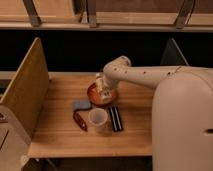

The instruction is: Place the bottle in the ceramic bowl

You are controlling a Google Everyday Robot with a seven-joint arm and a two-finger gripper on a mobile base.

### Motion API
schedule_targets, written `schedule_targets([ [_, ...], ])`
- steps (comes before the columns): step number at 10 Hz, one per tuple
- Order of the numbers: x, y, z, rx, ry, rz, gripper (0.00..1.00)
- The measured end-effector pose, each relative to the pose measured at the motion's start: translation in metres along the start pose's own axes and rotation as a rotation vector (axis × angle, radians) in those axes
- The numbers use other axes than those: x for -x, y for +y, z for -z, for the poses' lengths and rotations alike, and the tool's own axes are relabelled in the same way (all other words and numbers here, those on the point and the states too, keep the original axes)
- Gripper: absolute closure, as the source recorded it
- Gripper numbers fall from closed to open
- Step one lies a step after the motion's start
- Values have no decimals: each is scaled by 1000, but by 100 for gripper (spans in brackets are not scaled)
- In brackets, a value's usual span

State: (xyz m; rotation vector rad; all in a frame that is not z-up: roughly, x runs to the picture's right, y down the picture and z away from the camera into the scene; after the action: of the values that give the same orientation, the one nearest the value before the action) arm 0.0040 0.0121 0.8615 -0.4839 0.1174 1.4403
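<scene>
Gripper: the gripper (103,88) hangs down from the end of the long white arm (145,76) — it sits right over the back part of the ceramic bowl. It is not clear if it grips the bottle or has let go.
Bottle: the bottle (105,92) is a small pale thing standing in the ceramic bowl, right at the gripper's tip. Its top is mixed up with the gripper, so the cap cannot be picked out.
Ceramic bowl: the ceramic bowl (95,97) is round and reddish-orange with a dark rim. It rests near the middle of the wooden table (55,137).
Cup: a see-through plastic cup (97,118) stands upright just in front of the bowl.
Other things: a grey-blue pad (81,105) lies to the left of the bowl, a small dark red thing (80,121) lies left of the cup, and a flat black thing (116,118) lies right of the cup.
Side wall: a tan board (25,92) stands along the table's left edge.
</scene>
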Motion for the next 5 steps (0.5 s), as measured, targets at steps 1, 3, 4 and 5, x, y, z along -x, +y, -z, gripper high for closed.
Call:
schedule_targets([
  [1,0,0,0,0,1,0,96],
  [3,0,0,0,0,0,0,77],
  [4,0,0,0,0,1,0,67],
  [5,0,0,0,0,0,0,57],
])
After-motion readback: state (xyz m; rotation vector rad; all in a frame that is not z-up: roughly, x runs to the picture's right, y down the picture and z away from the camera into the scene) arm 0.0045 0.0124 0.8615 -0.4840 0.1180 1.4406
